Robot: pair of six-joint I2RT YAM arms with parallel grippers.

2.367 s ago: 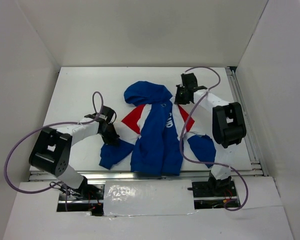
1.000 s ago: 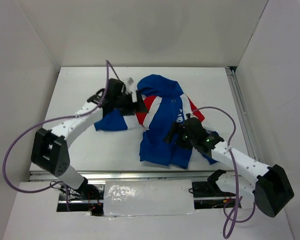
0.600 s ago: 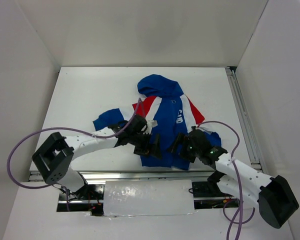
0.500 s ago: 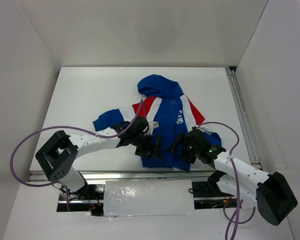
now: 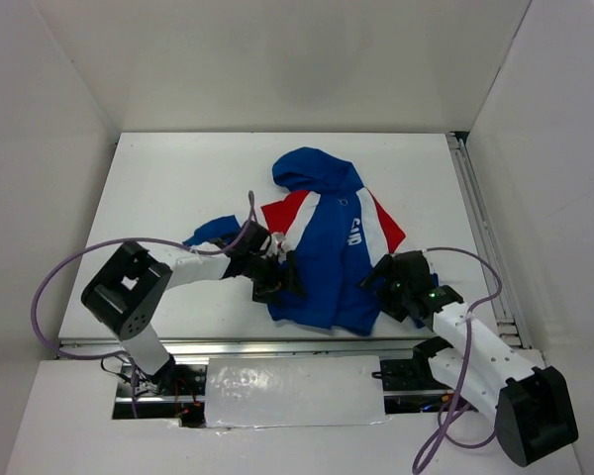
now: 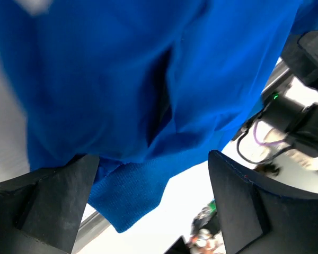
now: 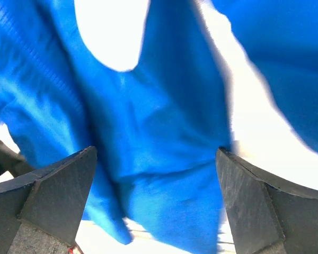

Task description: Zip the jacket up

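Note:
The jacket lies spread on the white table, blue hood toward the far side, red and white chest panels showing. My left gripper is at its lower left hem, open. In the left wrist view the ribbed blue hem corner hangs between the wide-apart fingers of the left gripper. My right gripper is at the jacket's lower right edge, open. In the right wrist view the right gripper faces creased blue fabric, its jaws wide apart. The zipper cannot be made out.
One blue sleeve sticks out to the left behind my left arm. A metal rail runs along the table's right side. White walls close in the back and both sides. Cables loop from both arms.
My left gripper has moved from the jacket's upper left to its lower left hem. My right gripper has shifted right to the lower right edge. The hem has shifted slightly.

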